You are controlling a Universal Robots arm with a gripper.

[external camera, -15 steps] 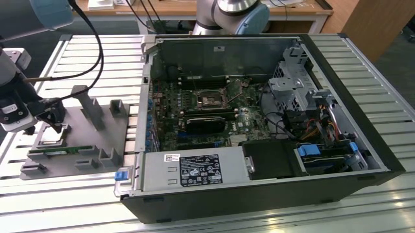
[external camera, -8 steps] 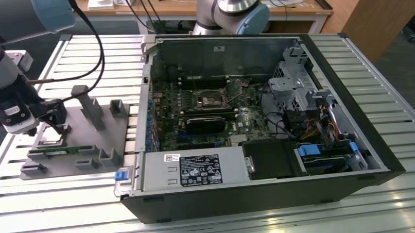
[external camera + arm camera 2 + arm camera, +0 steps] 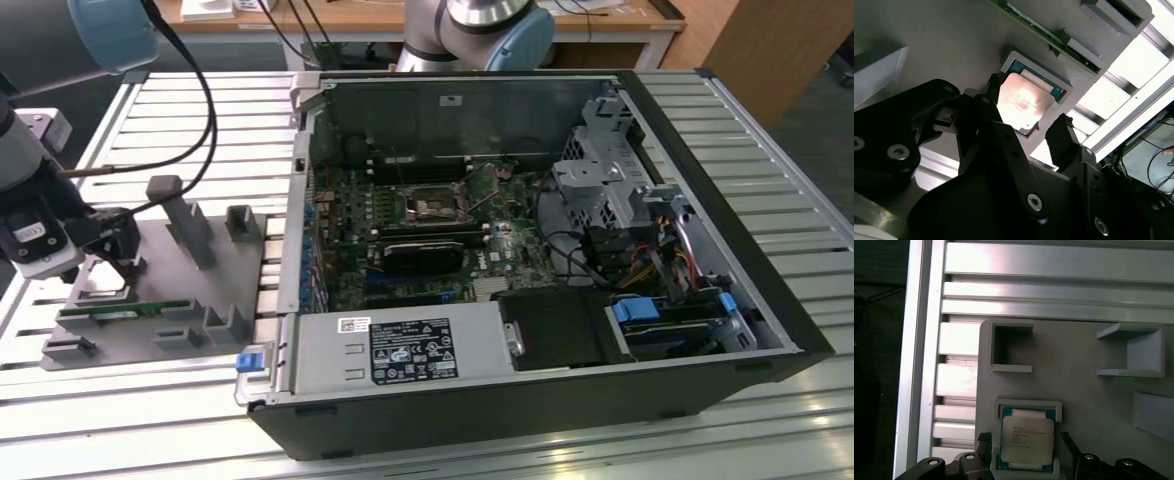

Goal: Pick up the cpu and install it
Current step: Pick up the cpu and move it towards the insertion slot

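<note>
hand (image 3: pixel 1024 438): fingers (image 3: pixel 986 447) held apart, no contact seen | cpu (image 3: pixel 1027 442): seated flat in tray (image 3: pixel 200 285) pocket on worktop (image 3: pixel 174 110), straddled by hand, centred between fingers (near-square, no long axis to be matched) | socket (image 3: pixel 434 208): well apart, toward exterior view's right

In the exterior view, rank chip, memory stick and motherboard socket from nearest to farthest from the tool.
1. Chip, under the tool, on the grey holder.
2. Memory stick, beside it along the holder's edge.
3. Motherboard socket, inside the computer case, toward the exterior view's right.
</note>
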